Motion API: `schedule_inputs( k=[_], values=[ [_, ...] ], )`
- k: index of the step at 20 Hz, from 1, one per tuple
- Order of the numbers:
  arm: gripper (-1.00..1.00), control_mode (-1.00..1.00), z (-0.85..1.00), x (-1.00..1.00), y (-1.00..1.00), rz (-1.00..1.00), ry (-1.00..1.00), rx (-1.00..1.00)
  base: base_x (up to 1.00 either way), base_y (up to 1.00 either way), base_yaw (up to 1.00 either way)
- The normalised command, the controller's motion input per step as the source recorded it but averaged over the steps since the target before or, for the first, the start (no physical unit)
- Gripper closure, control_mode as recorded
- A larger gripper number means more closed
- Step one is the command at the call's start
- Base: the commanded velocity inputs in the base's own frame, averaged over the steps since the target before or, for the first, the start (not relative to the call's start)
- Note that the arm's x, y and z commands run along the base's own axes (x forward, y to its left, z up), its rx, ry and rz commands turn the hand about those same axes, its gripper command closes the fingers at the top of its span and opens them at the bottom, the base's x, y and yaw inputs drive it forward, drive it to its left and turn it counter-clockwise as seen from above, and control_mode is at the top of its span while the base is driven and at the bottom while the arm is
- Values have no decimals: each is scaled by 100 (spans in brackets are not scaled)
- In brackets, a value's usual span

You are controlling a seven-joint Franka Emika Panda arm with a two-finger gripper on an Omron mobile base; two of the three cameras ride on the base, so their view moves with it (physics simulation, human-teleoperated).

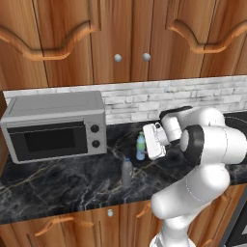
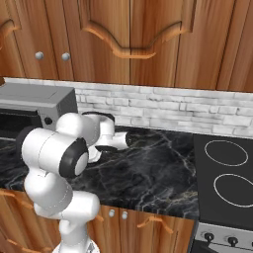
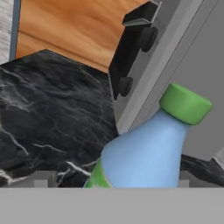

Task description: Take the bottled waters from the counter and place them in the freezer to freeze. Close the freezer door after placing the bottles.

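Fingertips (image 3: 40, 180) flank the green-capped bottle (image 3: 146, 153); label unreadable.

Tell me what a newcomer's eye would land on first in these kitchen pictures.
The white arm dominates, its gripper right up against the green-capped bottle at the back of the black marble counter; the hand view shows that bottle close up between the fingertips. Next comes the silver microwave on the counter's left, then the greyish bottle standing apart, nearer the front edge.
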Motion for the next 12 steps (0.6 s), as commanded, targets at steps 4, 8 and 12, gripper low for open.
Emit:
schedule_inputs(
  k=[4,8,12],
  values=[
    [100,-100,0,0,0,0,0,0,0,0,0],
    [100,-100,1,-7,0,0,-2,0,0,0,0],
    [100,-100,39,-27,0,-3,-14,0,0,0,0]
  ],
)
